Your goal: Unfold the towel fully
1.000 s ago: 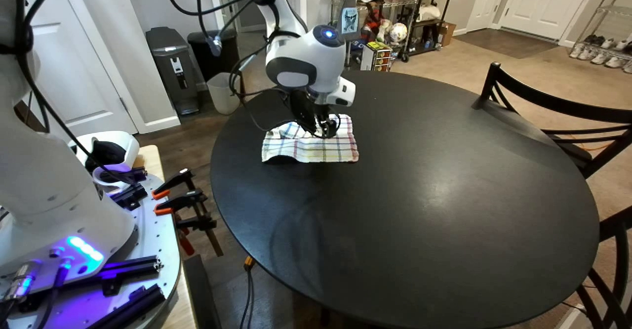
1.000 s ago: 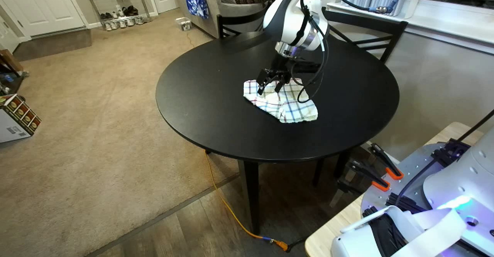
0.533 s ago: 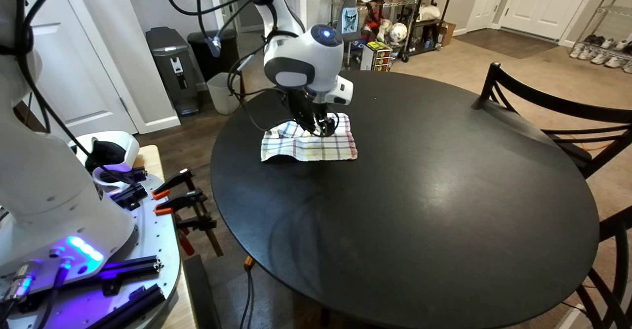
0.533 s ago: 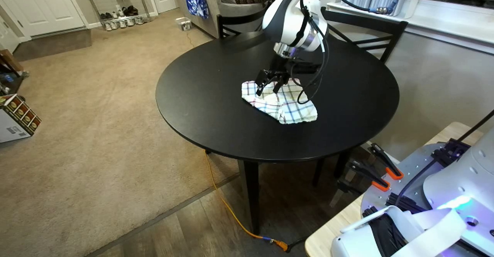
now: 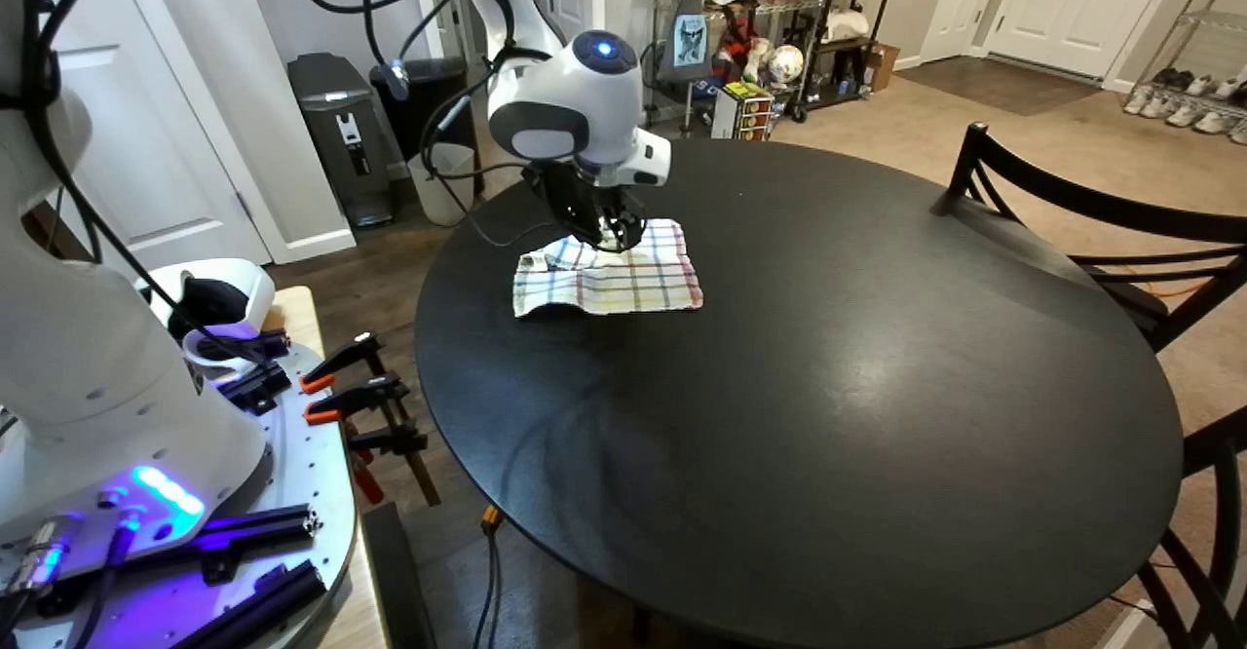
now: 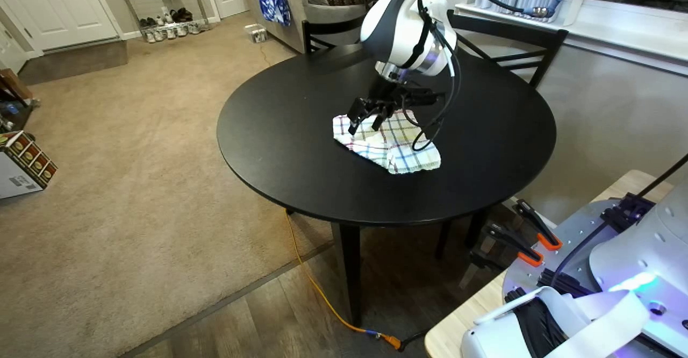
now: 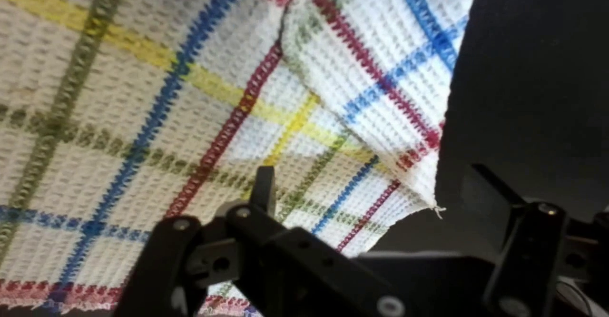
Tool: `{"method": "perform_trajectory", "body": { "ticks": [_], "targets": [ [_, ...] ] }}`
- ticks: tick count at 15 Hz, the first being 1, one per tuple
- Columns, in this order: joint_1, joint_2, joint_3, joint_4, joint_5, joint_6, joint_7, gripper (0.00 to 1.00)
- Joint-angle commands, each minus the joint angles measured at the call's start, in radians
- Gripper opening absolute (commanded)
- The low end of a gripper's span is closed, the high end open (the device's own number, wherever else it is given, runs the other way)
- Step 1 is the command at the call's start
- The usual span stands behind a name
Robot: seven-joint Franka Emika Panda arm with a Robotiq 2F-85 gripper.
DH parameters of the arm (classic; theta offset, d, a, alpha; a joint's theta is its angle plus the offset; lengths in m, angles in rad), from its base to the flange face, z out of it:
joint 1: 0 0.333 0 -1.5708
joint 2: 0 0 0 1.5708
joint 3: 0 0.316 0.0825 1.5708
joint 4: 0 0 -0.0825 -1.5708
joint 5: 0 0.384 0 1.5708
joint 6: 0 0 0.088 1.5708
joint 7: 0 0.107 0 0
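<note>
The towel (image 5: 643, 284) is a white cloth with coloured checked stripes, lying on the round black table. It also shows in an exterior view (image 6: 411, 156). In the wrist view the towel (image 7: 142, 79) is spread flat at left, with a flap (image 7: 380, 69) folded over at upper right that tapers to a frayed corner. My gripper (image 5: 619, 240) is low over the towel's folded side, and it shows in an exterior view (image 6: 364, 128). In the wrist view the gripper (image 7: 371, 168) has its fingers wide apart, one over the towel, one over bare table. Fingertip contact with the cloth is unclear.
The round black table (image 5: 828, 415) extends well beyond the towel. Black chairs (image 5: 1101, 210) stand at its edge. Arm cables (image 6: 454, 94) hang down beside the gripper over the towel. Clamps (image 5: 360, 396) sit on the robot's stand near the table.
The gripper has moved a little up and left in an exterior view, showing more towel. The towel has slid slightly the same way. The fingers stay apart.
</note>
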Motion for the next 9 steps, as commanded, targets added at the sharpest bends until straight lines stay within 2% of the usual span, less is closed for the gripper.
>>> {"method": "perform_trajectory", "body": {
  "ticks": [1,9],
  "targets": [
    [-0.014,-0.052,0.005,-0.055,-0.055,-0.015,0.012,1.00],
    [0.006,-0.025,-0.065,-0.012,-0.130,-0.150,0.009,1.00]
  ]
}}
